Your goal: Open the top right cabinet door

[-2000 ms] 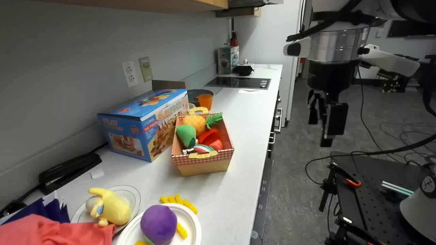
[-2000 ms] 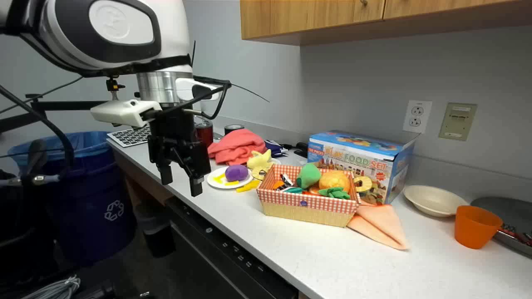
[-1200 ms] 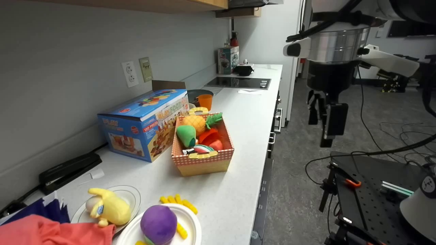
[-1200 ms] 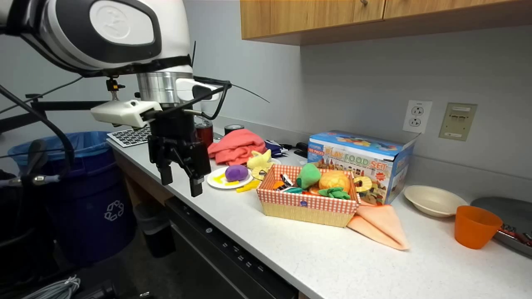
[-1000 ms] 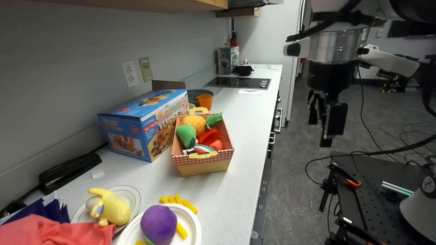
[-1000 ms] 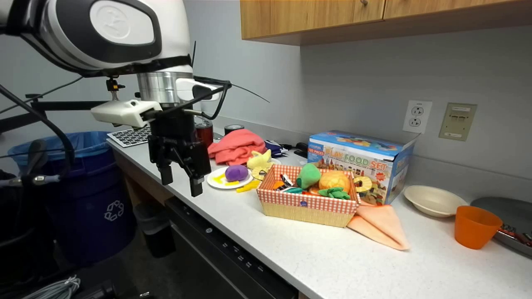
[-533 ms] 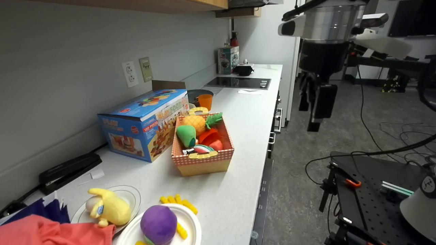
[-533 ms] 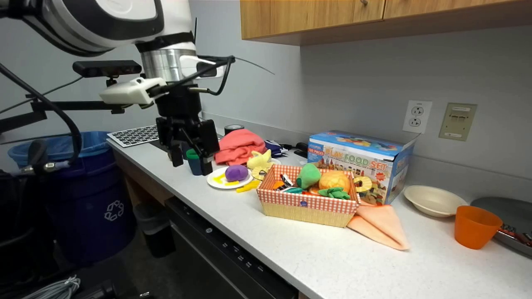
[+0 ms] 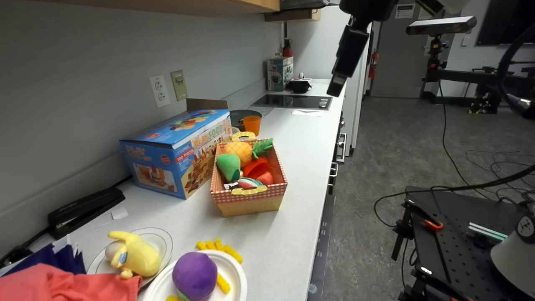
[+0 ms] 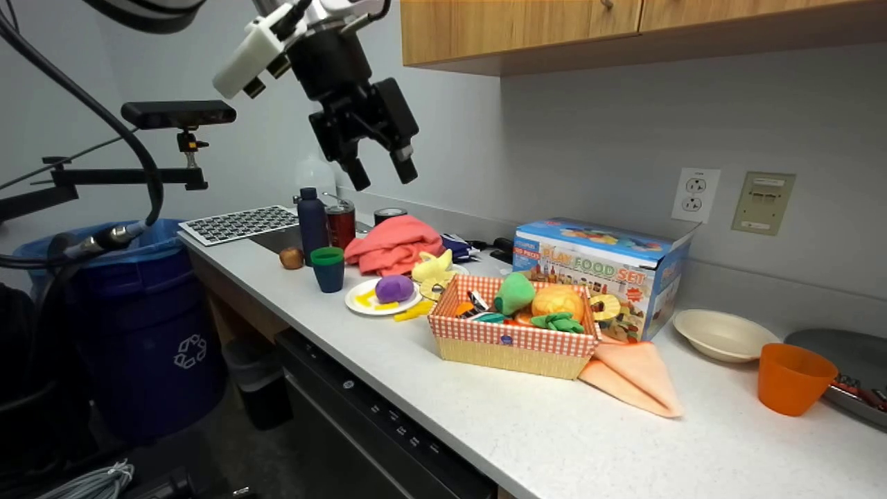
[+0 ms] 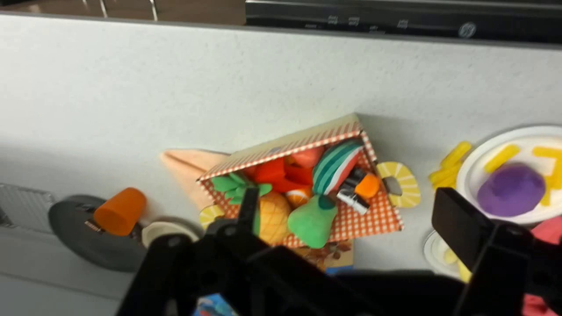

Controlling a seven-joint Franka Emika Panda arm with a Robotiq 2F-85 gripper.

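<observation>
The claw (image 10: 380, 171) hangs in free air, its two fingers (image 11: 461, 226) well apart and holding nothing. In an exterior view the right door (image 10: 717, 10), which I take as the task's one, lies toward two o'clock from the claw, in the cabinet (image 10: 644, 48) above the bench (image 10: 589, 443); it seems closed, and only its lower strip is visible. I judge this to be the approach, with the opening not yet begun. The first danger is to choose wrongly: the knob (image 10: 607, 4) in sight sits on the left door (image 10: 513, 28), while any knob of the right door is out of view, so the wrong one may be pulled. Second, the claw points there toward five o'clock; if it rises without turning, its fingers may knock the cabinet from below or grip badly. Third, the wrist view shows the basket (image 11: 371, 219) and no door, so the aim may be poor.
</observation>
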